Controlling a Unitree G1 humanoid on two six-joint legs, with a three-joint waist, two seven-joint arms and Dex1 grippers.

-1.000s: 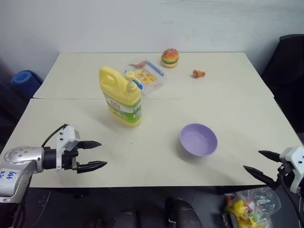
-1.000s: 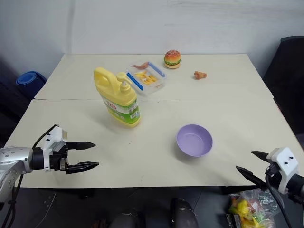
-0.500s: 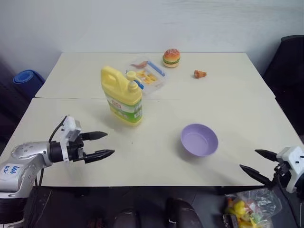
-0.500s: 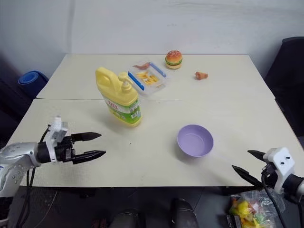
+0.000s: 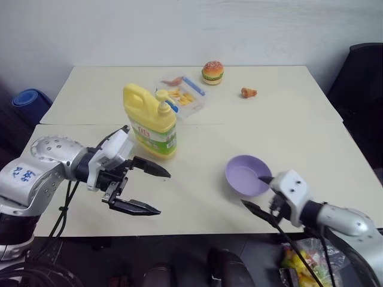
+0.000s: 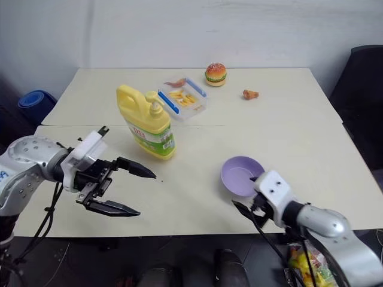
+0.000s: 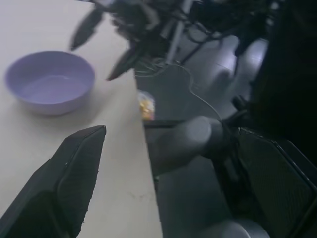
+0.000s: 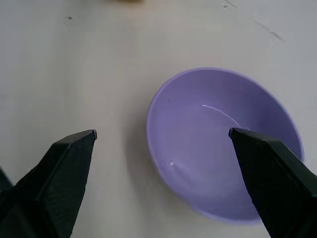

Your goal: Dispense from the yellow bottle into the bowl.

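A: Starting at the desk's (image 5: pixel 311 128) left side, what do you see?

B: A rolled blue mat (image 5: pixel 27 98) lies on the floor off the left edge. Over the near left part of the desk hangs the left gripper (image 5: pixel 146 190), its two black fingers spread wide and pointing toward the right, holding nothing.

A: And the yellow bottle (image 5: pixel 151 121)?

B: It stands upright just beyond that gripper, left of the desk's middle and close to the seam where the two desk tops meet. The pump top faces the far right, the handle the left. The gripper is near it but apart from it.

A: Anything behind it?

B: A clear tray (image 5: pixel 184 98) with blue edges, holding yellow sticks, sits just behind the bottle toward the far edge. Farther right along the far edge are a toy burger (image 5: pixel 212 72) and a small orange piece (image 5: pixel 248 92), each on its own.

A: Where is the bowl (image 5: pixel 246 175)?

B: On the near right part of the desk, well apart from the bottle, upright and with nothing visible inside. The right wrist view looks straight down into it.

A: And the right arm?

B: The right gripper (image 5: pixel 260 194) hangs at the near edge, right by the bowl's near rim. Its fingers stand wide; one fingertip overlaps the rim, though I cannot tell whether it touches. It grips nothing. A bag (image 5: pixel 305 254) of colourful bits lies on the floor beneath it.
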